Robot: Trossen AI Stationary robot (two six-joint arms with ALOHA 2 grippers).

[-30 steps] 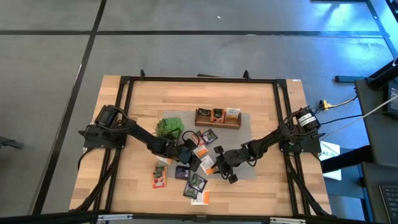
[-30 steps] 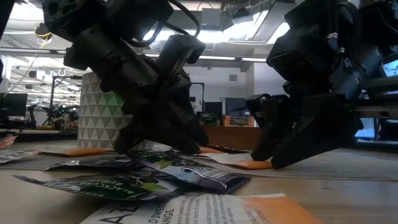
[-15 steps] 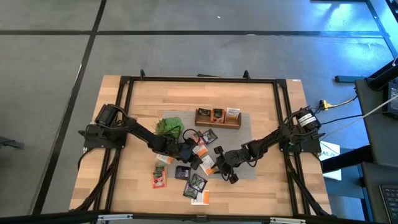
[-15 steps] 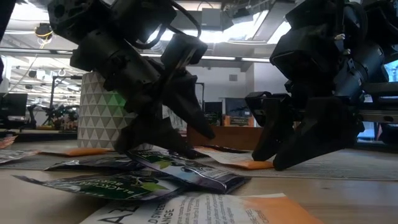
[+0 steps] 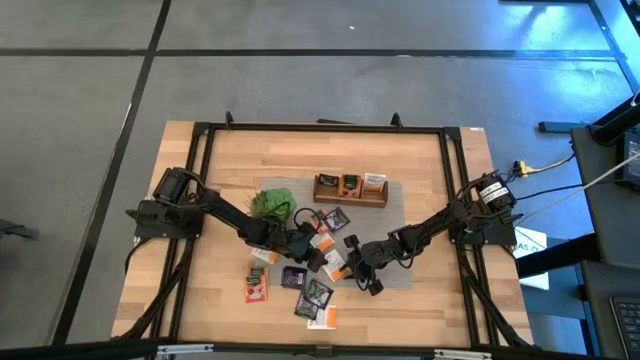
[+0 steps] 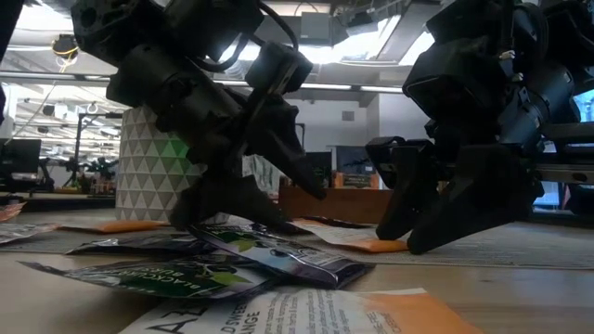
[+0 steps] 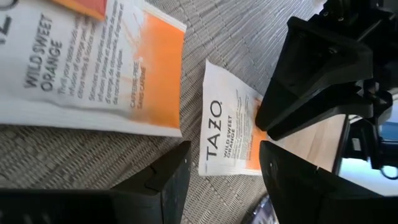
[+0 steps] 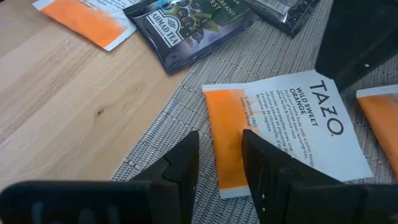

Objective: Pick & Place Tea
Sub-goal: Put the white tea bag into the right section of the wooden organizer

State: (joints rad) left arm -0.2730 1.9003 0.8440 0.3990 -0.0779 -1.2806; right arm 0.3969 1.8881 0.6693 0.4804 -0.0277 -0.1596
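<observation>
Tea sachets lie scattered on a grey mat (image 5: 398,215) and on the wood in front of it. A white-and-orange sachet (image 7: 227,134) lies flat on the mat between my two grippers. My left gripper (image 7: 222,158) stands open at its white end, low over the mat, fingers either side of it. My right gripper (image 8: 221,152) is open with a narrow gap. It points down at the sachet's orange end (image 8: 227,134). Dark purple sachets (image 6: 278,252) lie nearer the front edge. My right gripper comes down slanting from the table's right onto the sachet's orange end (image 7: 252,127). Its fingertips stand at the level of the mat there. I cannot tell whether they touch the sachet, which lies flat.
A brown wooden box (image 5: 350,188) with sachets standing in it sits at the mat's far edge. A small green plant in a patterned white pot (image 6: 153,172) stands to its left, close behind my left arm. Further sachets (image 5: 257,285) lie on the wood near the front.
My left gripper has opened: its two fingers, close together a second ago, now stand partly open over the sachets. The arm has stayed in place. The sachets have not moved.
</observation>
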